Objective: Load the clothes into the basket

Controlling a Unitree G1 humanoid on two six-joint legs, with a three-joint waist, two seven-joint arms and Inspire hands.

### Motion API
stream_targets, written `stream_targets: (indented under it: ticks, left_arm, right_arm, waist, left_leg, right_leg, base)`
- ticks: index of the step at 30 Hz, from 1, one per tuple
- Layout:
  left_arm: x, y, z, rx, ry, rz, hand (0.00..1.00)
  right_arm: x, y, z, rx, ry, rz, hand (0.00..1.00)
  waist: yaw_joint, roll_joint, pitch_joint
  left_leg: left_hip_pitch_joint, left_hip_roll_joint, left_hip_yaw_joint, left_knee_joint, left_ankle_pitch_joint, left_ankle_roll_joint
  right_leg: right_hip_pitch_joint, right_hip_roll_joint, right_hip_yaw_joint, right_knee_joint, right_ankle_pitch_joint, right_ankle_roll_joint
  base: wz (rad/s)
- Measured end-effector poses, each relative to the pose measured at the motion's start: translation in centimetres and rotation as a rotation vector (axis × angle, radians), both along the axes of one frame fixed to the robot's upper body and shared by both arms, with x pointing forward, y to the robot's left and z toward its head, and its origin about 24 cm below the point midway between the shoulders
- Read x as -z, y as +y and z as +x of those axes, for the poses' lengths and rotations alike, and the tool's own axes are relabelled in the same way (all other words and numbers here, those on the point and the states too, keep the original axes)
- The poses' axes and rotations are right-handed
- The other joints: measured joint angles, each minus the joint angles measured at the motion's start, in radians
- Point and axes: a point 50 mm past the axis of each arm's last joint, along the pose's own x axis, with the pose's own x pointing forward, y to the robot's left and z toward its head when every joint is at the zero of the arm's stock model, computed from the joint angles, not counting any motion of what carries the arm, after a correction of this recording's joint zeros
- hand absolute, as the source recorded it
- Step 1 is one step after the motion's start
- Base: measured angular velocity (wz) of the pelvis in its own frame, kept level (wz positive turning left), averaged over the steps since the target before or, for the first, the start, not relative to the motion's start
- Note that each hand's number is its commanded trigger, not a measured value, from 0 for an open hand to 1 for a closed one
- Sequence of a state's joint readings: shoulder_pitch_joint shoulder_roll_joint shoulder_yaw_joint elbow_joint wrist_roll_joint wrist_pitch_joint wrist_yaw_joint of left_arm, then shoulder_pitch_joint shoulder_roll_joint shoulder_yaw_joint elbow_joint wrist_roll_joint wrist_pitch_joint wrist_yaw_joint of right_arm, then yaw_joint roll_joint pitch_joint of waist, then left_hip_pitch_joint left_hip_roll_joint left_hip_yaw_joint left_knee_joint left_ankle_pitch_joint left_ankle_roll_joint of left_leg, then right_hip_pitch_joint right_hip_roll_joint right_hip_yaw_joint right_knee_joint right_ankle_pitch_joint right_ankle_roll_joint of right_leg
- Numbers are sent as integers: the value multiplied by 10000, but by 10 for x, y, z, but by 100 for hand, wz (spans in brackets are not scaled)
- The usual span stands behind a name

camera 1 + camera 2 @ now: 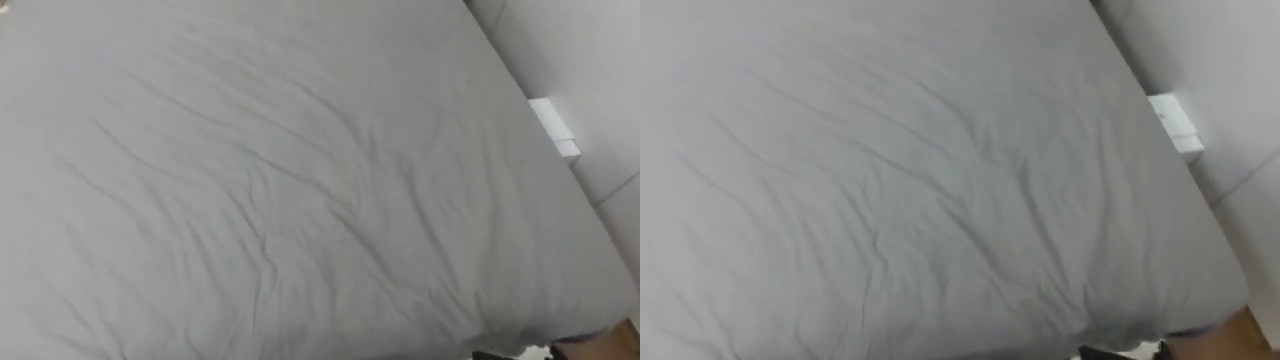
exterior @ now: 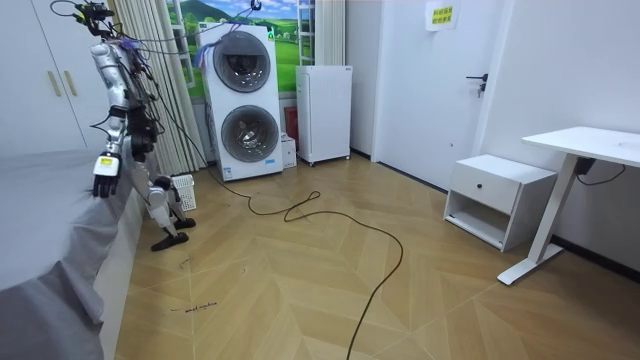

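Right under your head camera, at the bottom edge, a dark scrap [image 1: 1100,354] is cut off by the frame, so you can't tell what it is. Beside it there's a sliver of floor [image 1: 632,332]. Past that it's the bed [image 1: 300,180], grey sheet, rumpled, running out of frame on your left and ahead. Its right edge lies close along a white wall [image 1: 600,60], with a small white block [image 1: 553,128] on the wall just off the mattress. The clothes: you can't make out where they are.

Room view now. The bed's near corner hangs in the foreground at the left. Open wood floor spreads to the right, crossed by a dark cable [image 2: 380,260]. You're standing hard against the bed's side, facing it. Your left hand [image 2: 103,180] hangs at the mattress edge, too small to read, so the fingers can't be told. The basket [image 2: 183,192], white and perforated, sits on the floor just behind your legs, partly hidden by them. Farther back there's a curtain [image 2: 160,90], then the stacked washers [image 2: 243,100] and a white cabinet [image 2: 325,110]. Well off to the right stand a nightstand [image 2: 495,195] and a desk [image 2: 590,145], which the frame cuts.
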State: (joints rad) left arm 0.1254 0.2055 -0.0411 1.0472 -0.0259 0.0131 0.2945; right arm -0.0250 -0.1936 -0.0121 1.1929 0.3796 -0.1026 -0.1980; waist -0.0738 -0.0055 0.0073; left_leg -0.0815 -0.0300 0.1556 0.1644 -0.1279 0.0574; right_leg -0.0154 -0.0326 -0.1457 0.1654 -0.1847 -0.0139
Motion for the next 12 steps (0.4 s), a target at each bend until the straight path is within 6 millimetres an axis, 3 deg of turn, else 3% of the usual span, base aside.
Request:
stream_targets:
  ticks: [3, 6, 12]
  left_arm:
    - [2, -6, 0, -191, -159, -201, 0]
    - [5, -18, 0, -321, -310, -672, 0]
    - [6, -23, -2, -298, -356, -948, 0]
  right_arm:
    - [4, 1, -14, -267, 514, -30, 0]
    - [11, 9, -31, -782, 1220, 194, 0]
    - [18, 26, -37, -1410, 1717, 837, 0]
  waist:
    - [132, -153, -28]
    - [402, -238, 6]
    - [573, -142, 16]
  left_leg:
    - [101, -31, -136, 1, -6, 5]
    - [341, -42, -199, -9, -50, -21]
    - [504, -137, -348, -32, -80, -45]
  right_leg:
    - [267, -22, -153, -141, -22, 16]
    - [548, -22, -218, -180, -31, 17]
    - [811, -20, -335, -293, -55, 1]
  base:
    - [16]
    - [4]
    - [7]
